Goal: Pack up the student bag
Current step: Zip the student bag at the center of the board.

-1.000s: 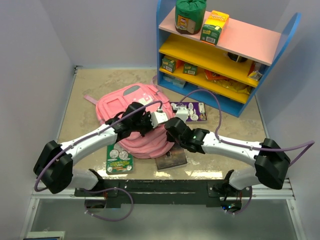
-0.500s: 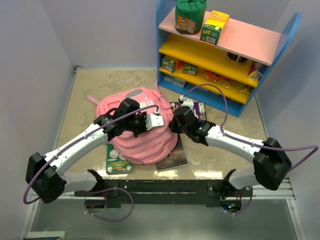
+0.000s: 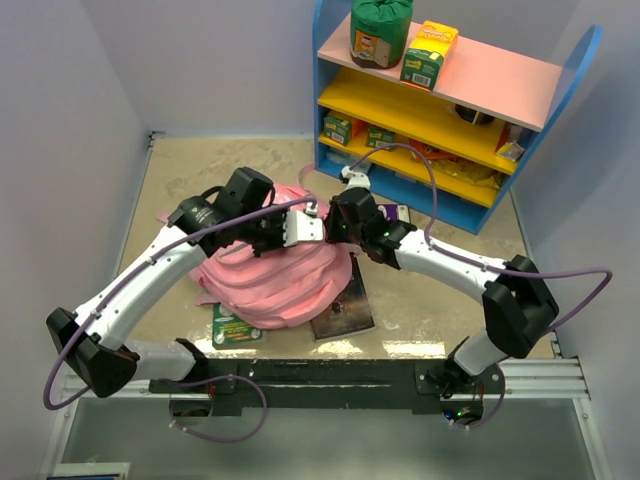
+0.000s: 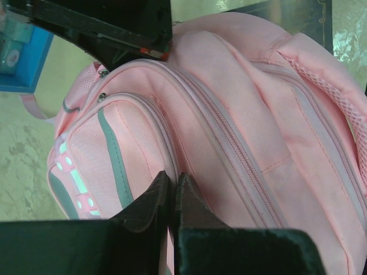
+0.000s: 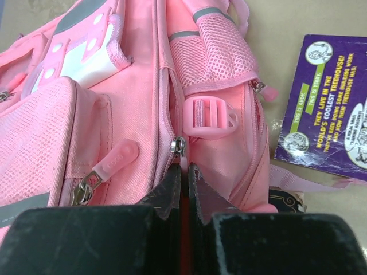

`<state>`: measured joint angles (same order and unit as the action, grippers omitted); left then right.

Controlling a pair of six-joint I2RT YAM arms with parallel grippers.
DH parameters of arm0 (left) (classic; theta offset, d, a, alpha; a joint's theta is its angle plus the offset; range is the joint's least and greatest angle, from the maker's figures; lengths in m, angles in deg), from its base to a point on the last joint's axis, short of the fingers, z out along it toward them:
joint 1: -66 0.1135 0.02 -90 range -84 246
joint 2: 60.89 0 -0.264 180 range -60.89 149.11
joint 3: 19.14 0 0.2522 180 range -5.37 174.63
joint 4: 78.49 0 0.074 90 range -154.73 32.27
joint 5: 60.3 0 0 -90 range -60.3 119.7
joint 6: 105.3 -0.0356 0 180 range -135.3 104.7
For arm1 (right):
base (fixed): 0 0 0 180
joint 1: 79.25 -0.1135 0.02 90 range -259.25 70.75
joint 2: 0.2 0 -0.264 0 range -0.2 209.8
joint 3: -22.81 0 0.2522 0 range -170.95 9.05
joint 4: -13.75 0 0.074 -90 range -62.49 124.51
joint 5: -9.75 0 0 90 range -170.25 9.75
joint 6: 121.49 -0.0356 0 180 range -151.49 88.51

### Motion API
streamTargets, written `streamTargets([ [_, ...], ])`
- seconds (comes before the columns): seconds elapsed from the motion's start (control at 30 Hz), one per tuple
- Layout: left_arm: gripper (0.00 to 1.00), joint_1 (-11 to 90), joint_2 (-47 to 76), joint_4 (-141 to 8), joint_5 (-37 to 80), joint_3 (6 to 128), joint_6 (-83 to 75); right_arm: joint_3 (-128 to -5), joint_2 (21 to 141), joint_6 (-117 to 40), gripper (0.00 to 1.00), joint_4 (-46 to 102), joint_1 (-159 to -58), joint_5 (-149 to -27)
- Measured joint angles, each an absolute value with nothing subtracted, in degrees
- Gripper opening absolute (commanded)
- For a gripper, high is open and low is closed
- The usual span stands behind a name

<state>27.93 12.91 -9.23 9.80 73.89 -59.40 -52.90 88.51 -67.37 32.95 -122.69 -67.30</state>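
Note:
The student bag [image 3: 283,285] is a soft pink backpack, bunched up in the middle of the table. In the top view both grippers meet at its upper right edge. My left gripper [image 3: 310,234] [image 4: 172,179] is shut on a fold of the bag's pink fabric [image 4: 241,114] beside a zipper seam. My right gripper [image 3: 336,238] [image 5: 184,169] is shut on a thin pink zipper pull just below its metal slider [image 5: 179,146]. The bag [image 5: 132,86] fills most of the right wrist view, showing mesh pockets, a pink strap buckle [image 5: 209,117] and a second pull tab [image 5: 114,160].
A blue shelf unit [image 3: 450,110] with pink and yellow boards stands at the back right, holding boxes and a green pouch [image 3: 380,30]. A purple booklet [image 3: 397,215] [image 5: 327,103], a dark book [image 3: 345,305] and a green card [image 3: 232,325] lie around the bag.
The left gripper has mainly risen and the right one has moved toward the shelf, both keeping their grips. The bag's top has been pulled along and up, so the bag stands bunched higher.

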Motion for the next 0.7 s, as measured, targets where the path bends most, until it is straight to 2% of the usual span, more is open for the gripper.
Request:
streamTargets([
  [0.33,0.00,27.9,5.0,-7.9,8.3,63.0,-66.4,-48.8,88.5,-65.1,0.00,27.1,-123.0,-75.3],
  [0.7,0.00,28.0,4.9,-0.5,3.4,64.9,-78.1,-47.4,92.4,-64.1,0.00,20.8,-123.0,-76.9],
])
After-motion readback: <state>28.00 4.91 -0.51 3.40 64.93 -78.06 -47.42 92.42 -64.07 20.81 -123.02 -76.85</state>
